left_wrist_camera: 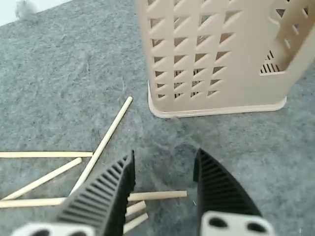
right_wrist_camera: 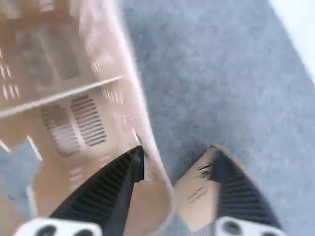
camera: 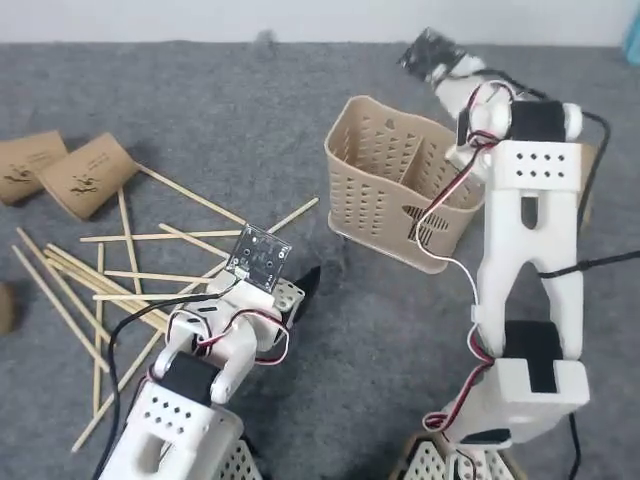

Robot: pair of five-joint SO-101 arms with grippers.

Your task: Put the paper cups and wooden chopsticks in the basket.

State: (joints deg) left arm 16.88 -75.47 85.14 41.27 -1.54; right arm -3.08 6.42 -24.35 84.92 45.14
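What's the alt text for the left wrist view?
The left gripper, black ridged jaws open, hangs low over a grey felt mat, with the ends of loose wooden chopsticks lying beneath and beside it. Ahead stands a beige perforated plastic basket.

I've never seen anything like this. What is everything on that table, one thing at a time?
Beige slotted plastic basket: one, beige, upright right of centre, divided inside.
Brown paper cups: four, brown; two on their sides at the far left, a third partly in view at the left edge below them, the fourth just outside the basket's wall.
Thin wooden chopsticks: many, pale, scattered flat left of the basket.
Grey felt cover: one, grey, over the table.
Left arm: one, white, near left corner; left pincer black, open, low over the felt.
Right arm: one, white, stretched over the basket; right pincer black, at the basket's wall beside the fourth cup.
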